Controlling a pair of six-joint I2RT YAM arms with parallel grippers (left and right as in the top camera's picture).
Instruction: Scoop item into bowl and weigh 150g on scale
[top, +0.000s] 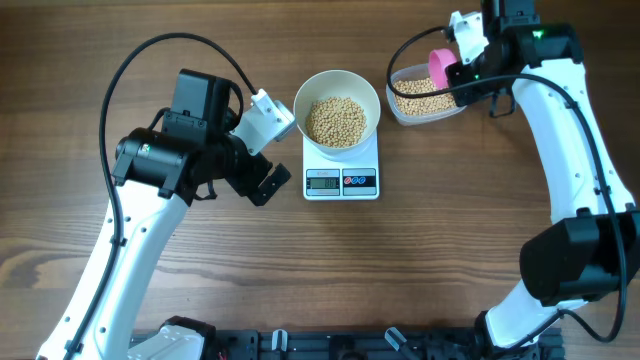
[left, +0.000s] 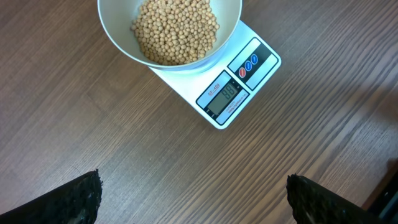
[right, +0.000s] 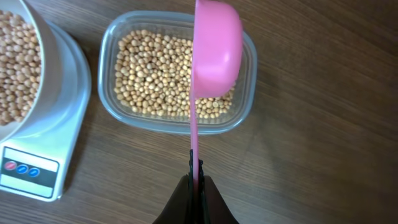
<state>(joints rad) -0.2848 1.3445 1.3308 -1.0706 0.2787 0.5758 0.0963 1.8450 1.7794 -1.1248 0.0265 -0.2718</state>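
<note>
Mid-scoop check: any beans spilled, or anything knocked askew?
Nothing stands out. The beans are all inside the bowl and tub, none on the table. The bowl sits upright on the scale, and the right gripper holds the pink scoop over the tub.

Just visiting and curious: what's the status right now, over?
Left gripper open, beside the scale. Right gripper shut on pink scoop, over tub. Bowl on scale, holding beans. Nothing between tub and bowl.
</note>
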